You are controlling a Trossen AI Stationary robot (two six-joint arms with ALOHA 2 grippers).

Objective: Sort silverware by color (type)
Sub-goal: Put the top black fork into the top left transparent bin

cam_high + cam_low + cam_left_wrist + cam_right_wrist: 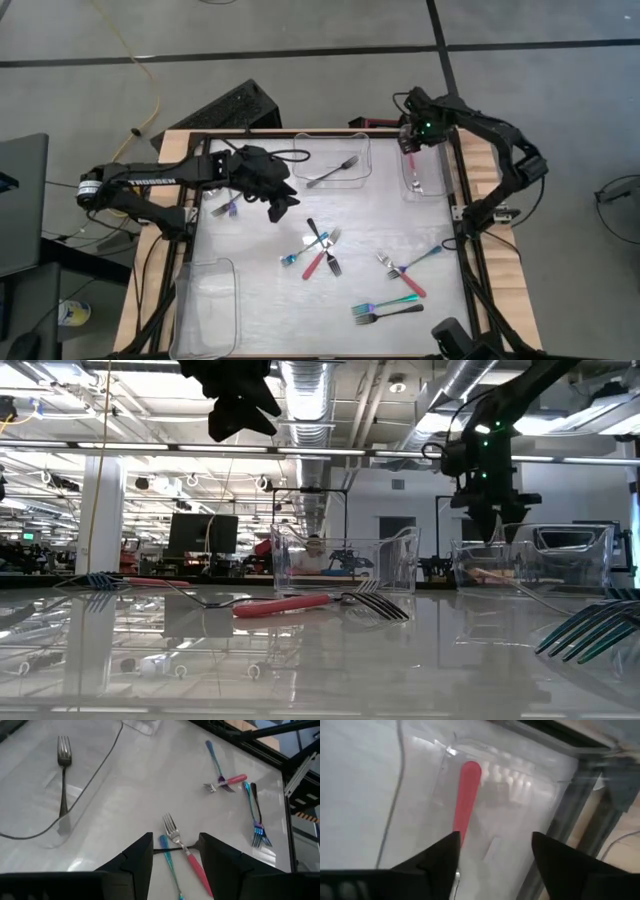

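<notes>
My left gripper (281,207) hangs open, high above the table, just far-left of a crossed pile of a red, a teal and a black fork (320,250). In the left wrist view its open fingers (175,862) frame that pile's red-handled fork (189,857) and teal fork (169,857) from well above. My right gripper (412,148) is open over the far right bin (440,190). A red-handled fork (466,795) lies on that bin's floor, and the fork (492,573) also shows there in the low view. The right gripper (490,525) hovers above the rim.
A dark fork (335,170) lies in the far middle bin, and a bluish fork (226,208) lies at the far left. Loose on the table are a red and teal pair (405,270) and a teal and black pair (385,310). A clear bin (205,300) sits near left.
</notes>
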